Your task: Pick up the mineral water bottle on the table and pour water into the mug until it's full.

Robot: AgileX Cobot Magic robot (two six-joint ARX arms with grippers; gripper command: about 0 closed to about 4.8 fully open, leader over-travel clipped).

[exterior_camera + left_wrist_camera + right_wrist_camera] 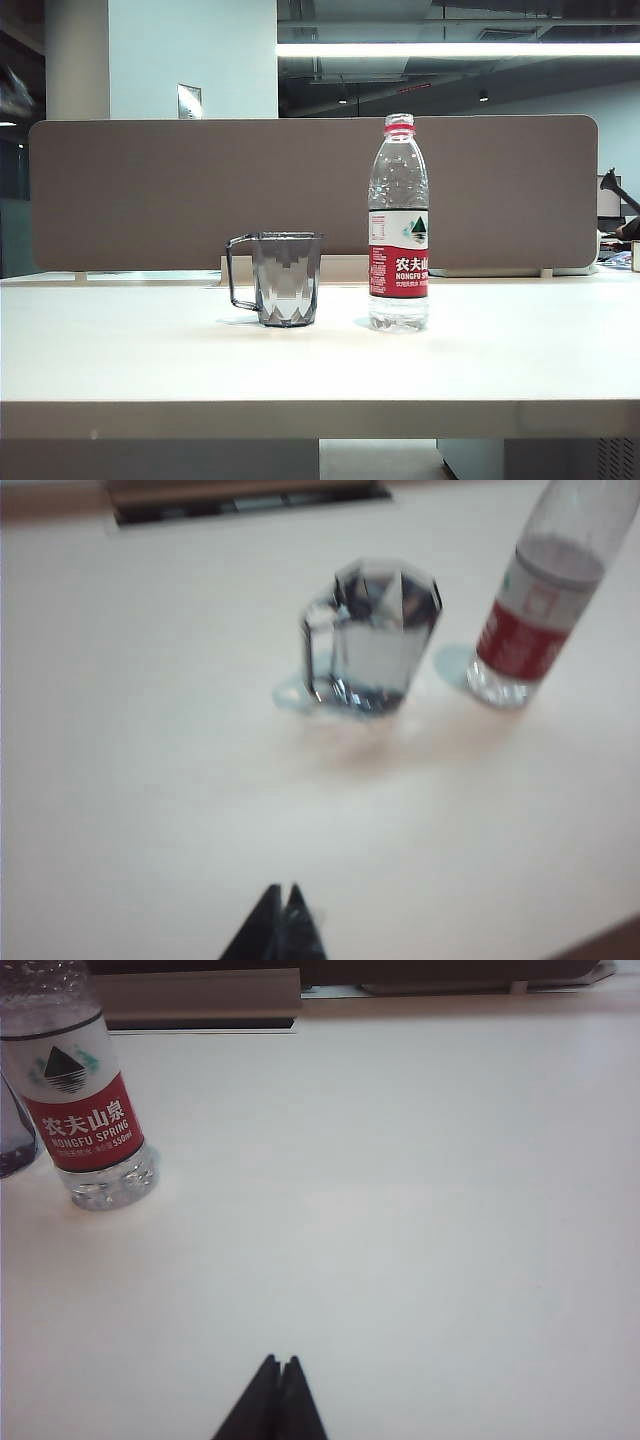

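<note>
The mineral water bottle (398, 225) stands upright on the table (320, 370), with a red neck ring and a red-and-white label. The smoky-grey faceted mug (285, 278) stands just left of it, handle to the left. Only my left gripper shows in the exterior view, blurred at the upper left edge. In the left wrist view my left gripper (283, 892) is shut and holds nothing, well short of the mug (375, 640) and the bottle (535, 610). In the right wrist view my right gripper (279, 1362) is shut and empty, over bare tabletop, well apart from the bottle (85, 1110). A sliver of the mug (15, 1135) shows beside the bottle.
A brown partition panel (310, 190) runs along the table's far edge. A cable slot (245, 500) lies in the tabletop behind the mug. The table's thick front edge (320, 418) faces the exterior camera.
</note>
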